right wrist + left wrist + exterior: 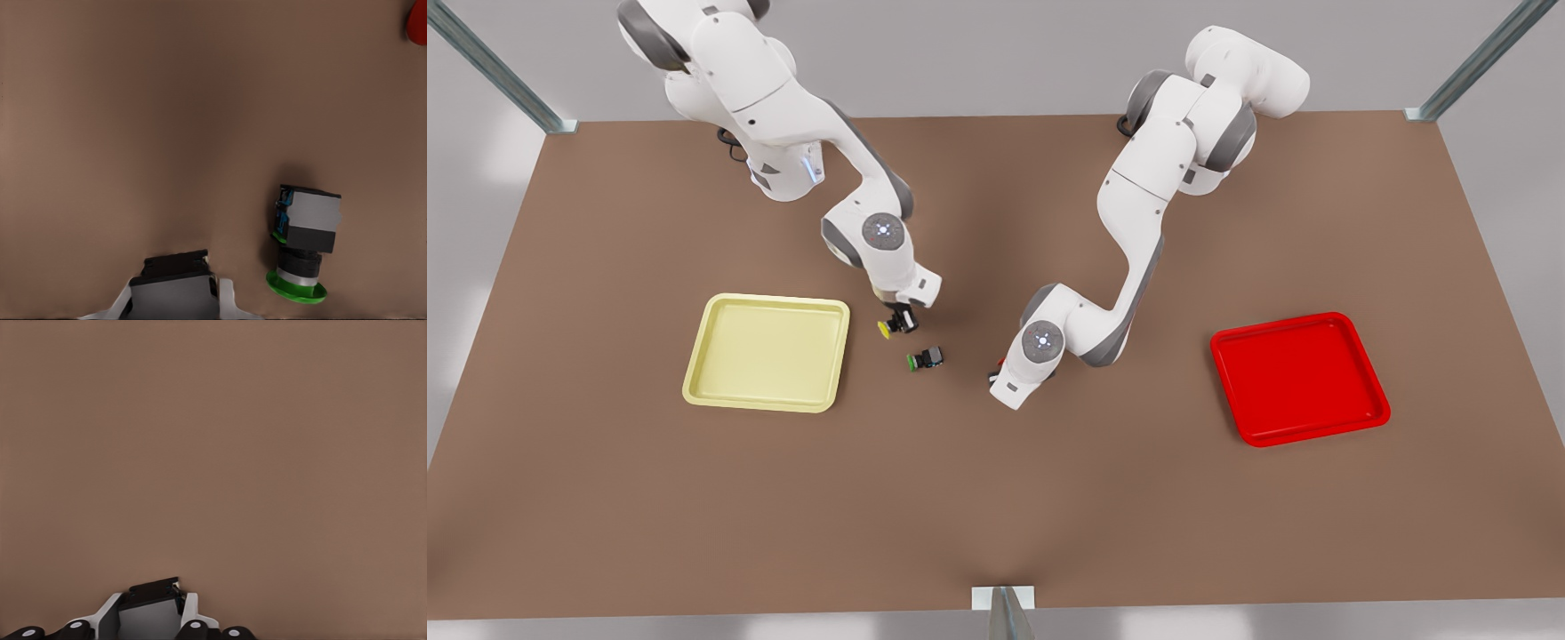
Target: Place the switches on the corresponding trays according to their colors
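"Switches first: where are they?"

"Yellow switch is pinched in the right gripper, at the front view's left, just beside the yellow tray. The right wrist view shows its dark body clamped between the fingers."

"Red one?"

"Red switch is in the left gripper, mid-table. The arm mostly hides it, with just a red sliver showing. The left wrist view has a dark body squeezed between the fingers."

"On the table or lifted?"

"Can't tell for either. Both are low, close to the table."

"Green switch?"

"Green switch is lying on its side, near the right gripper and not touching it. Not a task item, so leave it."

"Step?"

"I'd call it both grasped and transport about to start. Nothing is in a tray yet."

"Next move?"

"Lift clear. The right arm needs a short sideways carry over the yellow tray rim, then lower and release. The left arm has the longer run, since the red tray is well apart, at the front view's right. Watch that the right arm doesn't clip the green switch as it leaves."
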Controlling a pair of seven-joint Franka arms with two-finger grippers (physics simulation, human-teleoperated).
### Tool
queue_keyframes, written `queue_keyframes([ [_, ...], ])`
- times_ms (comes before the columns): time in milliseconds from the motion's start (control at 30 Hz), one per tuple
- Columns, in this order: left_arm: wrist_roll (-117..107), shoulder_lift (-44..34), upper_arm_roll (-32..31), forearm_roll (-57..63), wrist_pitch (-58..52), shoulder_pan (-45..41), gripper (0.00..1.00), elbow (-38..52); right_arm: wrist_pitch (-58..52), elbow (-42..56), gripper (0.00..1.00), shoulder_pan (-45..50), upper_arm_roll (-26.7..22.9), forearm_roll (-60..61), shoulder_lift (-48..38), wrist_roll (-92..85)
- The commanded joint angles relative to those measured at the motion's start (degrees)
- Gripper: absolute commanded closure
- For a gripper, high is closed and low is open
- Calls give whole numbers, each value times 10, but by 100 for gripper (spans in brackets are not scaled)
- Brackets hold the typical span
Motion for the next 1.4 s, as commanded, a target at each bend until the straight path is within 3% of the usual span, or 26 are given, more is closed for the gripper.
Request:
queue_keyframes([
  [0,0,0,0,0,-1,0,46,0,0,-9,49,1,-5,0,-11,1],
  [200,0,-2,0,0,-1,0,48,0,11,-40,49,-36,-97,0,-24,-6],
  [400,-2,3,0,0,0,0,50,0,11,-46,49,-83,-150,-1,-13,-35],
  [433,-2,3,0,0,0,0,50,0,11,-46,44,-88,-156,-3,-12,-46],
  [533,-2,4,0,0,0,0,50,0,11,-44,3,-90,-158,-15,-12,-46],
  [633,-3,3,0,-1,0,0,51,1,5,-44,0,-90,-158,-16,-21,-46],
  [700,-3,-2,0,-1,-1,0,51,1,-55,-30,0,-84,-153,-17,-94,-39],
  [767,3,-20,7,3,-16,1,50,1,-143,71,0,-79,-144,-7,-121,5],
  [900,85,-72,73,4,-132,2,50,-7,-426,270,1,-122,-144,43,-128,304],
  [1000,233,-145,144,3,-140,2,49,-102,-567,398,1,-195,-140,78,-126,478],
  [1067,312,-182,181,0,-117,3,49,-164,-572,434,0,-300,-94,92,-114,602],
  [1267,633,-219,332,-27,-70,9,49,-286,-558,452,0,-297,-97,115,-95,601],
  [1367,738,-213,379,-30,-70,27,49,-316,-552,453,0,-295,-96,123,-88,603],
])
